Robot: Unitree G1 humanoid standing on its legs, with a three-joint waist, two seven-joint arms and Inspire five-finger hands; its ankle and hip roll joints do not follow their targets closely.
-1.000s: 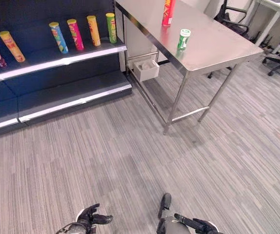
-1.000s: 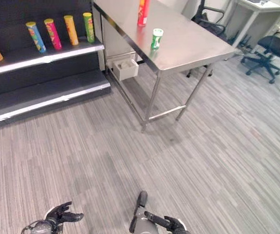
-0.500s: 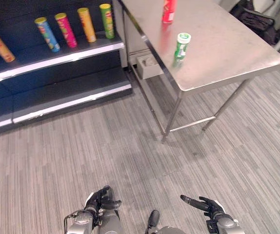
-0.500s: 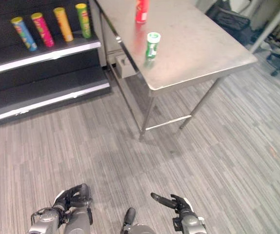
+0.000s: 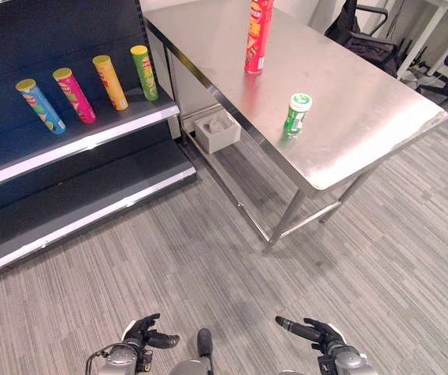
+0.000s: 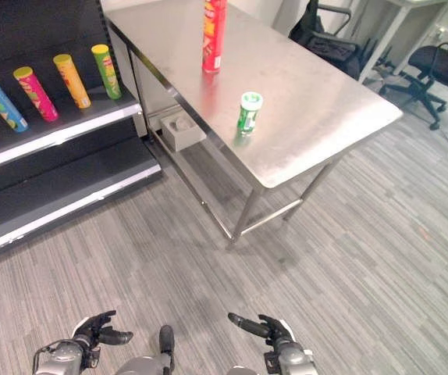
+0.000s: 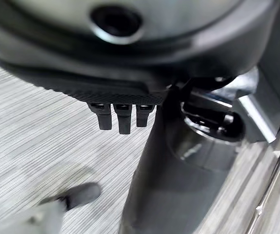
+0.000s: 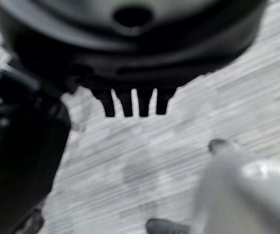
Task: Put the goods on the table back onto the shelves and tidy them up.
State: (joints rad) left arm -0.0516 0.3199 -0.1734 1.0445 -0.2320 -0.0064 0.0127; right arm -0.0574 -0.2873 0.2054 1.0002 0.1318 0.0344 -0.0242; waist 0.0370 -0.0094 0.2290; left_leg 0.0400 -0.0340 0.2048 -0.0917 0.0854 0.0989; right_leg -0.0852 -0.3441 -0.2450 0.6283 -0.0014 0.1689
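Two goods stand on the steel table (image 5: 364,101): a tall red can (image 5: 257,35) at the far side, a short green can (image 5: 296,113) nearer its front edge. Five cans (image 5: 91,86) stand on the shelf (image 5: 76,144) at left; a white box (image 5: 216,130) sits under the table. Left hand (image 5: 142,334) and right hand (image 5: 318,334) hang low, fingers loosely apart, empty; the right eye view adds an office chair (image 6: 442,70) far right.

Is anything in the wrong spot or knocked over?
Nothing is knocked over or spilled. Two goods stand upright on the steel table instead of the shelf: a tall red can and a short green can. Five colourful cans on the shelf stand upright in a row.
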